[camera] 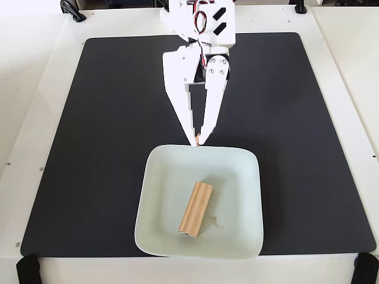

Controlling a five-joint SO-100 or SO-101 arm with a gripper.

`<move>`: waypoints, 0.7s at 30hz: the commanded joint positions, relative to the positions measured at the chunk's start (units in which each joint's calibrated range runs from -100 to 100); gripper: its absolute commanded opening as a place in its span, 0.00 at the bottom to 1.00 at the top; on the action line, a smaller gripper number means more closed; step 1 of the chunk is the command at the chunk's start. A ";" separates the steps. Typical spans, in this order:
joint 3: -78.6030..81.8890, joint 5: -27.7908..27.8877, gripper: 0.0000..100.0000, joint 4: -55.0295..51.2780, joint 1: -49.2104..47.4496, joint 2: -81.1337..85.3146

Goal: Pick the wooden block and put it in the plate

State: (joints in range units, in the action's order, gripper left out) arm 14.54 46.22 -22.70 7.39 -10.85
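The wooden block (196, 209) is a small light-tan grooved piece lying flat inside the plate (243, 171), slightly tilted, near the plate's middle. The plate is a square pale mint-white dish with a raised rim, at the front centre of the black mat. My gripper (198, 140) is white, points down toward the plate's far rim, and its fingertips meet just above that rim. It is shut and holds nothing. It is apart from the block.
A black mat (106, 118) covers most of the white table (29, 89). Black clamps sit at the table's front corners (26, 269) and back edge (72, 10). The arm's body (201, 23) stands at the back centre.
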 commanded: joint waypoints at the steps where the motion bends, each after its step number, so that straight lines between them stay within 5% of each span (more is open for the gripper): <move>1: 10.97 -0.09 0.01 4.01 0.00 11.35; 21: 67.20 -0.09 0.01 4.19 -1.23 68.81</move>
State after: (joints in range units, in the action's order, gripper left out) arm 75.67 46.22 -19.13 5.84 48.45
